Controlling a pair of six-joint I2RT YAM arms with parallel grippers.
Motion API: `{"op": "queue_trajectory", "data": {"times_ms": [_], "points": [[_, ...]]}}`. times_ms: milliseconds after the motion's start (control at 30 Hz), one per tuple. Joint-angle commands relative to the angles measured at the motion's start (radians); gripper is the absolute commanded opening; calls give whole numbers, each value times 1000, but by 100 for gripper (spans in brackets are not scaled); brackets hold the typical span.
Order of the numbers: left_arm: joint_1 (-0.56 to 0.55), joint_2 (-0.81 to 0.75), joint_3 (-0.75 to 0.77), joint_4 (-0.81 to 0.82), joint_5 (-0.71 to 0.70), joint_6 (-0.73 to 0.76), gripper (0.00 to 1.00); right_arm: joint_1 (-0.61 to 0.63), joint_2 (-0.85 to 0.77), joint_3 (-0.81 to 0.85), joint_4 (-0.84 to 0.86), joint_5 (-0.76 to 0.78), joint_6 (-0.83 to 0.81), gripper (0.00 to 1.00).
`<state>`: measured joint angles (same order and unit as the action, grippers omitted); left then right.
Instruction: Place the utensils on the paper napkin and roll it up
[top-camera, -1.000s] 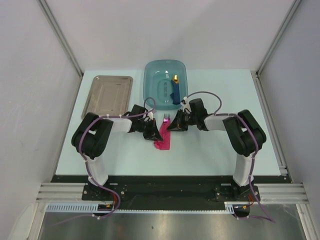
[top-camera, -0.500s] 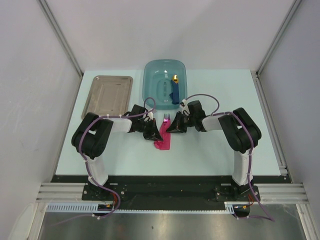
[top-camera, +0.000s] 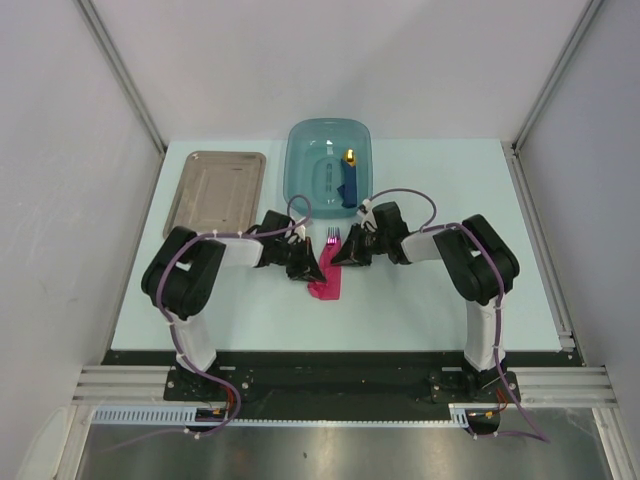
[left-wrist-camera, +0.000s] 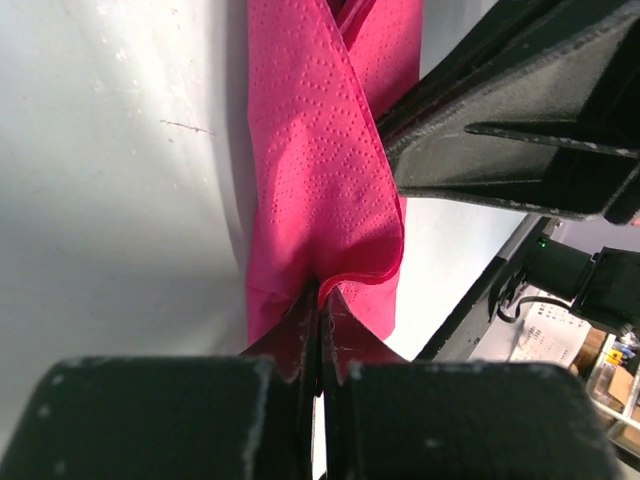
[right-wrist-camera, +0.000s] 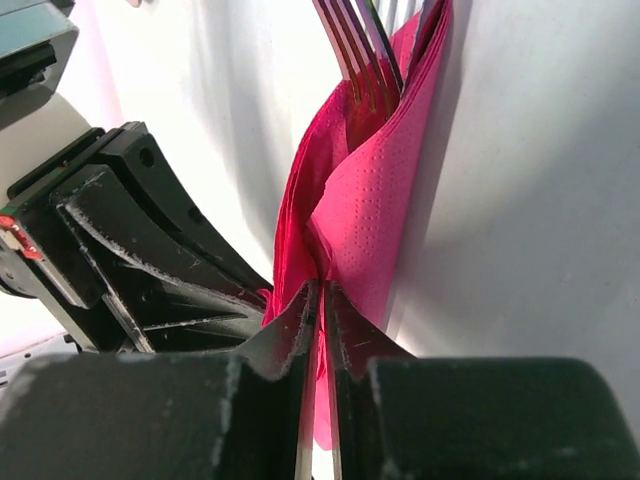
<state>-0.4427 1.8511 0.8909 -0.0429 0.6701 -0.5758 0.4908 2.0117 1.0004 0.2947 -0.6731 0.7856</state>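
Observation:
The paper napkin (top-camera: 327, 281) lies as a narrow magenta fold in the middle of the table, wrapped around the utensils. Only silvery fork tines (top-camera: 333, 238) stick out of its far end, and they show close up in the right wrist view (right-wrist-camera: 362, 52). My left gripper (top-camera: 311, 266) presses in from the left, shut on a pinched ridge of the napkin (left-wrist-camera: 320, 180). My right gripper (top-camera: 341, 257) comes in from the right, shut on the napkin's other edge (right-wrist-camera: 365, 210). The two grippers face each other almost touching, and the handles are hidden inside the paper.
A grey-brown metal tray (top-camera: 214, 190) sits at the back left. Behind the grippers a teal bowl (top-camera: 330, 124) holds a chunky blue object with a yellow tip (top-camera: 350, 178). The left arm's cable loops just in front of the bowl.
The right arm has drawn a little to the left toward the napkin and its jaws have tightened slightly on the paper. The left arm and the napkin stay put.

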Motion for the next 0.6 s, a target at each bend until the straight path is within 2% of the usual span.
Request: {"op": "queue_trajectory", "data": {"times_ms": [0,167,567], "points": [[-13,-47,-36,87,-67,4,0,-6,30,-20,-14,61,-22,9],[-34,-115,-46,146,-26,-45,0,-4,35,-28,-51,110,-42,8],[-102,-64,-24,218,5,-116,0,0,32,-31,-80,152,-49,8]]}}
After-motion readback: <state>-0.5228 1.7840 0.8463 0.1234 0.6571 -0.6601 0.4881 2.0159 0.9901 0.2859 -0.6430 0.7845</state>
